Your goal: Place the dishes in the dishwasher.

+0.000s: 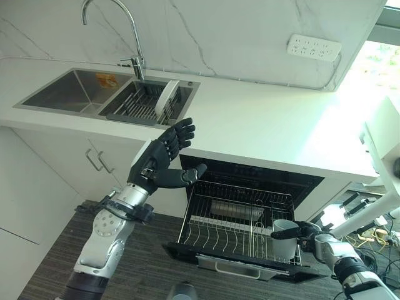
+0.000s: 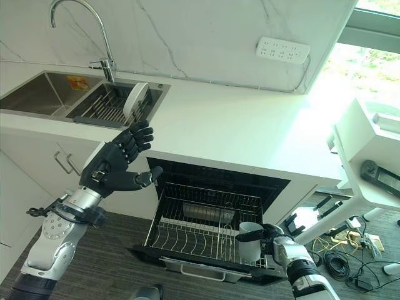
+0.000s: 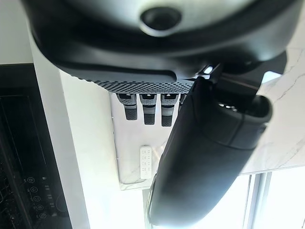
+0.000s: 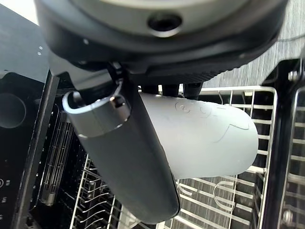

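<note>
our right hand [image 1: 307,232] grips the mug [image 1: 285,239] over the dishwasher rack [image 1: 212,234]; rigid, slippery, probably breakable. left hand [image 1: 164,156] spread empty.

A kitchen: a white worktop [image 1: 262,119] holds a steel double sink [image 1: 69,90] with a tall tap [image 1: 128,25]; a marble-look wall [image 1: 219,31] carries a socket strip [image 1: 314,48]. Below are white cupboards [image 1: 56,169] and an open dishwasher [image 1: 244,219] with its wire rack pulled out.
</note>
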